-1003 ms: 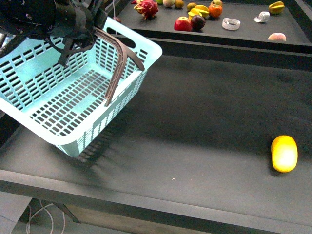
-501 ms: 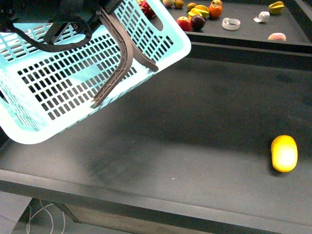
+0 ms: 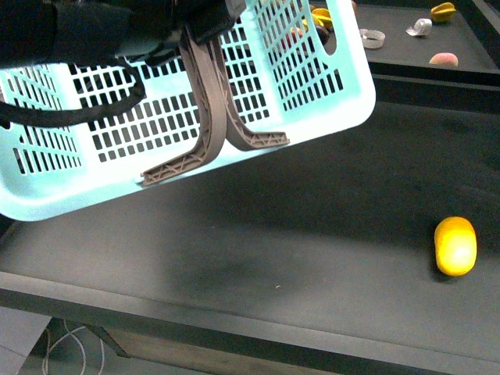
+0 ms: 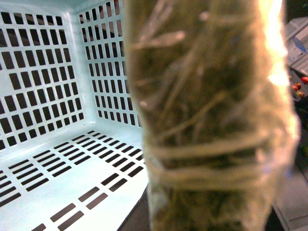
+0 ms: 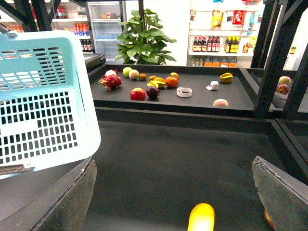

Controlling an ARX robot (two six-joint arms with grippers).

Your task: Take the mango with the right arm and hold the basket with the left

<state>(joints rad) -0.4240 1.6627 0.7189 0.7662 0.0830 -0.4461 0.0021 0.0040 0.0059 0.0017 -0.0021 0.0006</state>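
Right wrist view: mango between the right gripper's spread fingers, untouched.

Glossy slotted light-blue plastic basket, ribbed matt grey-brown gripper fingers, smooth waxy-skinned mango, matt dark counter.

A shop: stocked shelves of bottles, a glass-door drinks fridge and loose fruit on display.

You're looking into the basket, with its light-blue slotted walls and floor. A blurred brown bar stands upright close to the lens, covering the right side.
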